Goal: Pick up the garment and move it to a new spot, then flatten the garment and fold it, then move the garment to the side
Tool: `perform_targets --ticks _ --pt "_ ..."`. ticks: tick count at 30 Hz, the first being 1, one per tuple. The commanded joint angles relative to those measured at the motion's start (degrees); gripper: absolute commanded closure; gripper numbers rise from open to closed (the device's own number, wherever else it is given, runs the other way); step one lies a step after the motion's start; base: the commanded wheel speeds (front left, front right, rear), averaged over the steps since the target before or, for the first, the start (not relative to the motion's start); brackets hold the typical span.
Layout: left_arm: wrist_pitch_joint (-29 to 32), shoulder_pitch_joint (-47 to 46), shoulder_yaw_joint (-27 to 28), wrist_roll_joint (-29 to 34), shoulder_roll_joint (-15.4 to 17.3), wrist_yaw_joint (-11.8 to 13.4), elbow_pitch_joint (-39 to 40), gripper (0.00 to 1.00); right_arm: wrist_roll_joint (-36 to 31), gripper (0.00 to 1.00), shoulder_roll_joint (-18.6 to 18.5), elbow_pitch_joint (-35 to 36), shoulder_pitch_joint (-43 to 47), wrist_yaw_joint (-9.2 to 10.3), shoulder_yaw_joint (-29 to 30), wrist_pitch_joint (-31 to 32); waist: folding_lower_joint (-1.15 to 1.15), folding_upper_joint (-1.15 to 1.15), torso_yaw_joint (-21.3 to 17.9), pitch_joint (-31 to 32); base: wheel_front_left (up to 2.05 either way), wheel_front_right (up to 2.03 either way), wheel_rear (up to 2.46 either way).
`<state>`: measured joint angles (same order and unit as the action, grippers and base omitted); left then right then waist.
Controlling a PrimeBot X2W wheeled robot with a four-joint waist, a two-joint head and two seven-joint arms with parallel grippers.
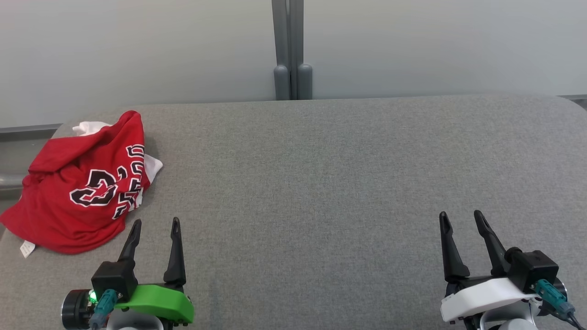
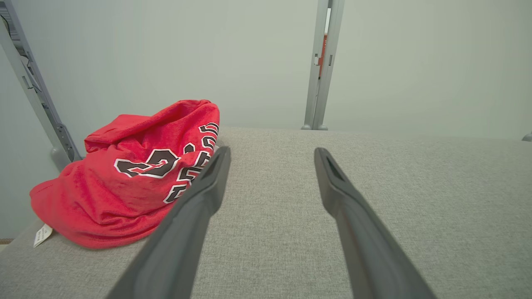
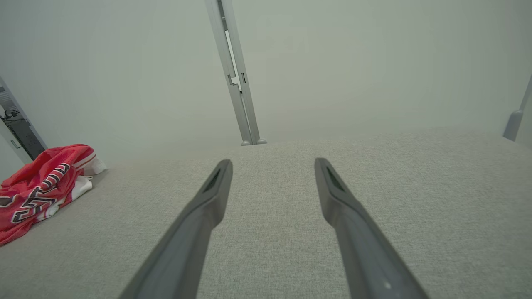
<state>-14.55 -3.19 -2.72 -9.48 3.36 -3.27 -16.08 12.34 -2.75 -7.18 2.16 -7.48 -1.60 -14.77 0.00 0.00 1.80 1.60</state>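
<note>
- The red garment point(image 1: 87, 183) lies crumpled at the far left corner of the grey table point(image 1: 321, 183).
- The left claw point(image 1: 156, 221) is spread and holds nothing; the garment is just beside it, to its left.
- The right claw point(image 1: 460, 214) is also spread and holds nothing, well apart from the garment.

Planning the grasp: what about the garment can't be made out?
Lettering on the garment: head view, broken by crumpled folds.
Text on its label: head view, too small.
Its near-right edge: left wrist view, behind a finger.
Its left part: right wrist view, off frame.
</note>
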Motion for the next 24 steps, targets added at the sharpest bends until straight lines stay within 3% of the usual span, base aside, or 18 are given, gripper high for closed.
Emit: perform_targets --ticks 1,24 --pt "-0.06 0.70 -0.11 1.21 0.42 -0.04 0.29 0.00 -1.25 0.00 -0.24 -0.07 0.70 -0.02 0.13 -0.57 0.00 0.00 0.04 -0.02 0.00 0.00 0.00" --pt "1.49 1.20 -0.49 -0.97 1.37 1.01 1.67 0.00 -0.30 0.00 -0.24 -1.19 0.35 -0.01 0.56 -0.47 0.00 0.00 -0.16 -0.23 0.00 0.00 0.00"
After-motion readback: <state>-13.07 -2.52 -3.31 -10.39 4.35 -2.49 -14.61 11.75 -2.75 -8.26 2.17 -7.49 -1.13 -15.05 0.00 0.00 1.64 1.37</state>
